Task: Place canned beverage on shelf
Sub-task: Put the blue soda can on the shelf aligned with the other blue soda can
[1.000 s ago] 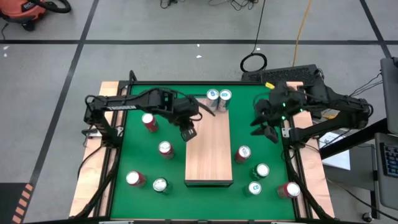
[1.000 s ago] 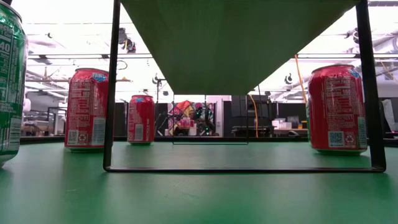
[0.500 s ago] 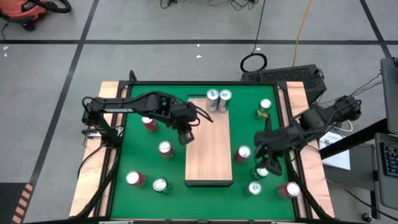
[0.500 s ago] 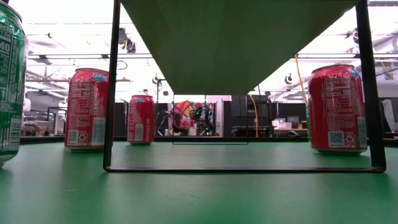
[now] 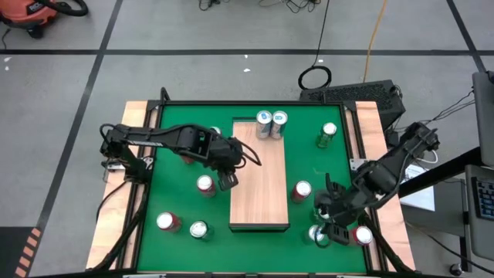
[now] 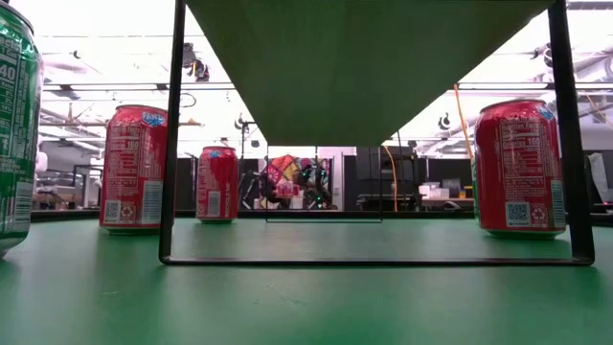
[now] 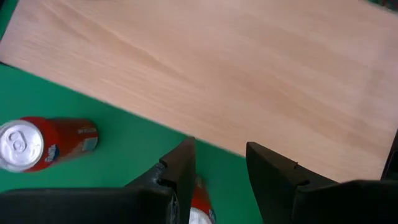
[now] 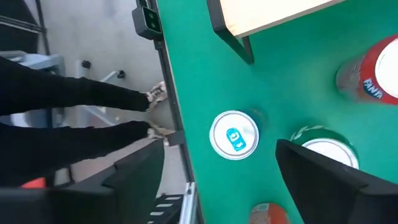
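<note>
High view: right claw point(image 5: 327, 224) hung released over a green can point(image 5: 324, 211), pre-grasp; next, descend and clench; left claw point(image 5: 225, 182) empty, part-open.

"40" on green can point(image 6: 17, 125)

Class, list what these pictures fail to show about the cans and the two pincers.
- Can under the right pincer: high view, arm hides it.
- Green can: low view, cut off by edge.
- Can between the left pincer fingers: left wrist view, mostly hidden.
- Both pincers: absent from low view.
</note>
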